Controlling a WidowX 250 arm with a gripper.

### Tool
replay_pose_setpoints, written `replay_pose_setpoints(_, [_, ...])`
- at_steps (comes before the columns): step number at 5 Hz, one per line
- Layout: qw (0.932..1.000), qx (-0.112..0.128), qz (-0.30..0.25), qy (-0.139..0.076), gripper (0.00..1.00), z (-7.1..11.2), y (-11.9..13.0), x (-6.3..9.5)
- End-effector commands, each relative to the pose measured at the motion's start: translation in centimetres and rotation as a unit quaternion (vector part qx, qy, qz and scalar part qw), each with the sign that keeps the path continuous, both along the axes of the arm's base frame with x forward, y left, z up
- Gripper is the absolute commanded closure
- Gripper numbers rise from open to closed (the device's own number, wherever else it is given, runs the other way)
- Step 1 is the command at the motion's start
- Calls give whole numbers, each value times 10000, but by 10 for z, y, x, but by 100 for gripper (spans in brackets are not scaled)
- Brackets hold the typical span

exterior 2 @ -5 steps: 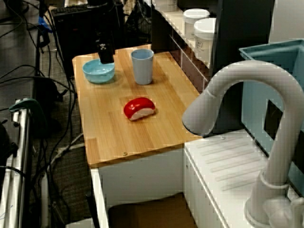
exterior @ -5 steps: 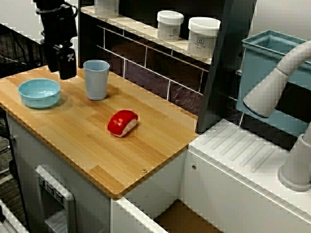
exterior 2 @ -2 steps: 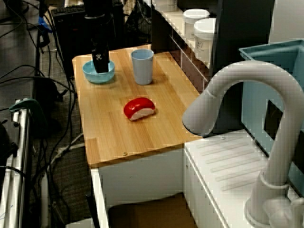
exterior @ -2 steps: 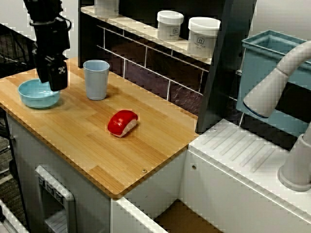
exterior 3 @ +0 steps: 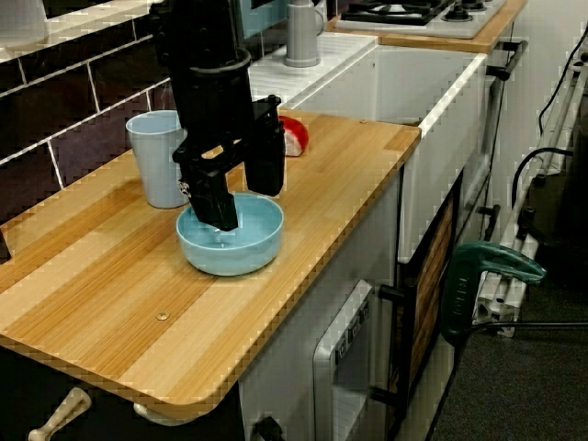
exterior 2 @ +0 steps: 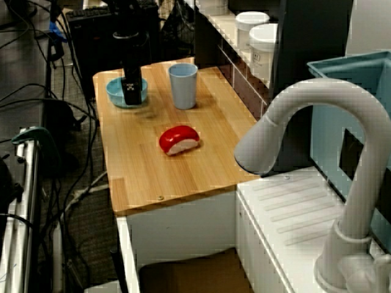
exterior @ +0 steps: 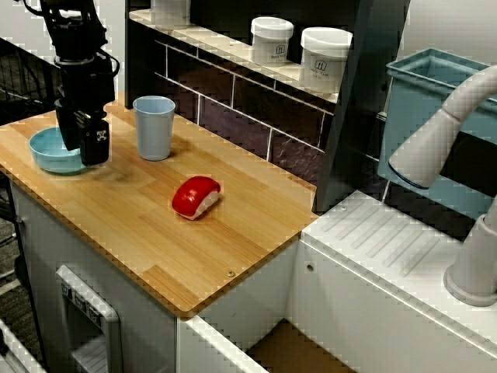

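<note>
At the bowl rim, tool open, astride it

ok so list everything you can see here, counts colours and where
bowl: one, light blue, counter end farthest from the sink
cup: one, light blue, upright, beside the bowl
sushi-shaped toy: one, red on white, mid counter
counter: one, pale wood
tubs: two in full, white, lidded, on the shelf; a third is cut off by the frame
faucet: one, pale grey, over the white sink unit
bin: one, blue-grey, behind the faucet
hob: one, dark, far end
arm: one, black, above the bowl
jaws: one pair, black, open, one finger inside the bowl, the other outside its rim
</note>
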State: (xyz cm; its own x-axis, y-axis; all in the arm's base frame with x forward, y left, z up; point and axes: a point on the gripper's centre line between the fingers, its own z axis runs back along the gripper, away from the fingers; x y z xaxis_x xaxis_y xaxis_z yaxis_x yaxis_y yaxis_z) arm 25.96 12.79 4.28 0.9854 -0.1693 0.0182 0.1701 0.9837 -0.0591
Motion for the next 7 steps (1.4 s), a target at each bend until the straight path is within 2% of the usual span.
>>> replay_pose_setpoints(1, [9998, -135, 116, -25, 0, 5, -18, -2])
replay_pose_setpoints(3, [9998, -172, 91, 32, 0, -1, -50, 0])
replay_pose_setpoints(4, [10000, -70, 39, -4, 0, -11, -69, -5])
replay_pose_setpoints(5, [9999, -123, 64, -16, 0, -13, -73, -1])
replay_pose_setpoints(7, [9997, -80, -144, -164, 0, 1, -91, 6])
